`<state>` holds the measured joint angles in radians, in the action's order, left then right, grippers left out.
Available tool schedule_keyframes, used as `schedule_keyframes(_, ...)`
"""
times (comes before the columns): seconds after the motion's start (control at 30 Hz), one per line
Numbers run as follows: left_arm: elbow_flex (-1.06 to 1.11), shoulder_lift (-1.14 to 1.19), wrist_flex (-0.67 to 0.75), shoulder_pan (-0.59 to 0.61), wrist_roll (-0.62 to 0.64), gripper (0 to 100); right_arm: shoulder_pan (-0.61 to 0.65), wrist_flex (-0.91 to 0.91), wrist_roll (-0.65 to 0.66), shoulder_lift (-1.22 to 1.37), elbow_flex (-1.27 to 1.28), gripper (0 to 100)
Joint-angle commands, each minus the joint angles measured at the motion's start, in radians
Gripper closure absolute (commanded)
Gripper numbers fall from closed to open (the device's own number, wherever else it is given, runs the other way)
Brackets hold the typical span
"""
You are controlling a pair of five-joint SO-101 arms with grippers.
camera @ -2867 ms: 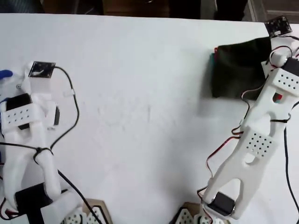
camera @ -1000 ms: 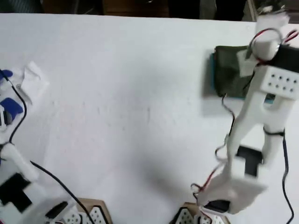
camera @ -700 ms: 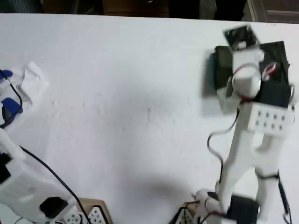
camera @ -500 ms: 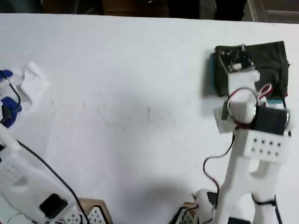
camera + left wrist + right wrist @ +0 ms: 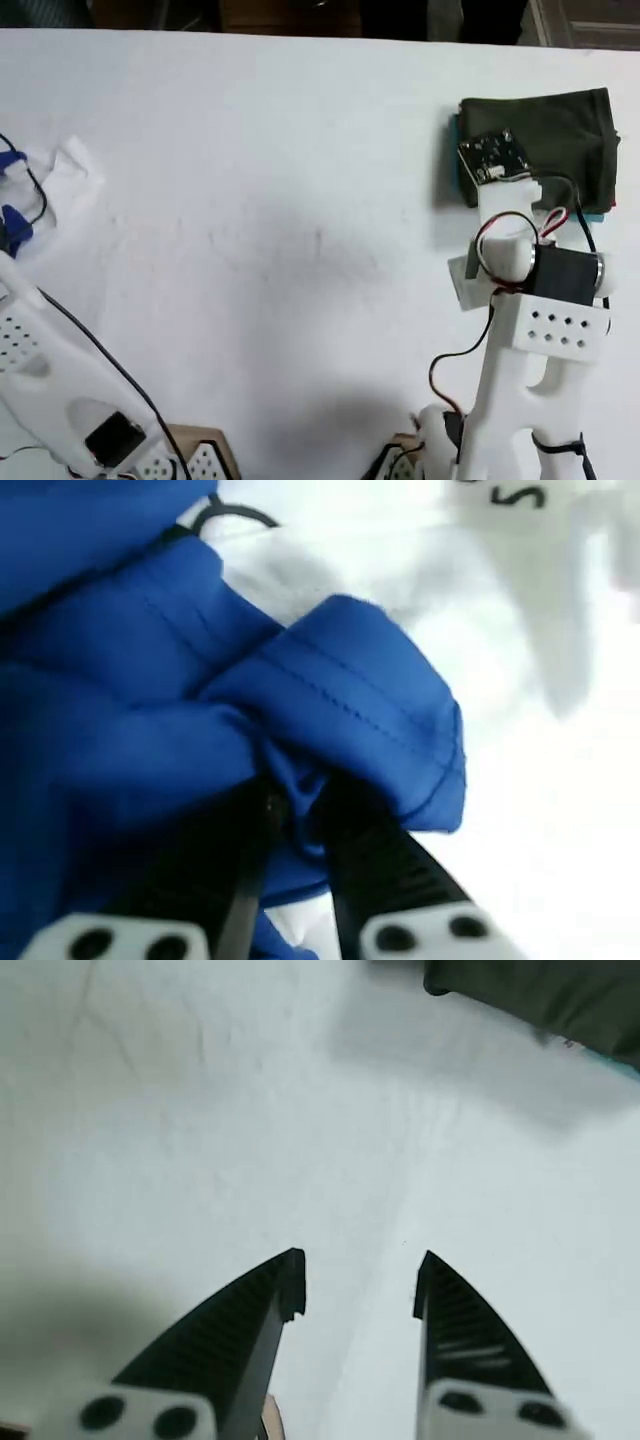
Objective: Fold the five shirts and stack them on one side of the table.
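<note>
A folded dark green shirt (image 5: 555,125) tops a stack at the table's far right, with a teal shirt's edge (image 5: 453,150) showing underneath. My right arm lies just in front of that stack. Its right gripper (image 5: 362,1260) hangs open over bare white table, and the dark green shirt (image 5: 540,1000) sits a little beyond the fingertips. At the table's left edge, my left gripper (image 5: 298,785) is shut on a bunched fold of a blue shirt (image 5: 340,680). A bit of that blue shirt (image 5: 8,218) peeks out beside the left arm.
A crumpled white cloth (image 5: 72,172) lies on the white table (image 5: 280,200) by the left edge, next to the blue fabric, and the white cloth (image 5: 560,570) spreads behind the blue fold. Arm bases and wooden mounts (image 5: 200,455) line the front edge.
The right arm has drawn back from over the stack toward the front edge. The left arm has drawn back toward the front edge, uncovering the white cloth.
</note>
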<state>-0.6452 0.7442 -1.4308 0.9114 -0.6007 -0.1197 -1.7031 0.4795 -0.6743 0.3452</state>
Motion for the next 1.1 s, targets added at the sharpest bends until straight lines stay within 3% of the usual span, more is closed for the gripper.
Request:
schedule_keyframes(0.0, -0.171, -0.021, -0.140, -0.041, 0.048, 97, 0.001, 0.056, -0.006, -0.036, 0.038, 82.1)
schedule_keyframes(0.13, -0.414, -0.021, -0.364, -0.110, 0.100, 97, -0.001, 0.168, 0.002, -0.036, 0.172, 82.0)
schedule_keyframes(0.23, -0.469, -0.064, -0.359, -0.130, 0.126, 97, -0.001, 0.268, 0.002, -0.036, 0.282, 82.0)
schedule_keyframes(0.53, -0.242, -0.379, -0.356, -0.219, 0.123, 97, -0.002, 0.568, 0.003, -0.031, 0.591, 82.0)
schedule_keyframes(0.83, 0.001, -0.542, -0.330, -0.284, 0.115, 97, -0.002, 0.598, 0.003, -0.028, 0.617, 82.0)
schedule_keyframes(1.07, 0.145, -0.436, -0.221, -0.184, 0.015, 80, -0.002, 0.596, 0.003, -0.028, 0.617, 82.0)
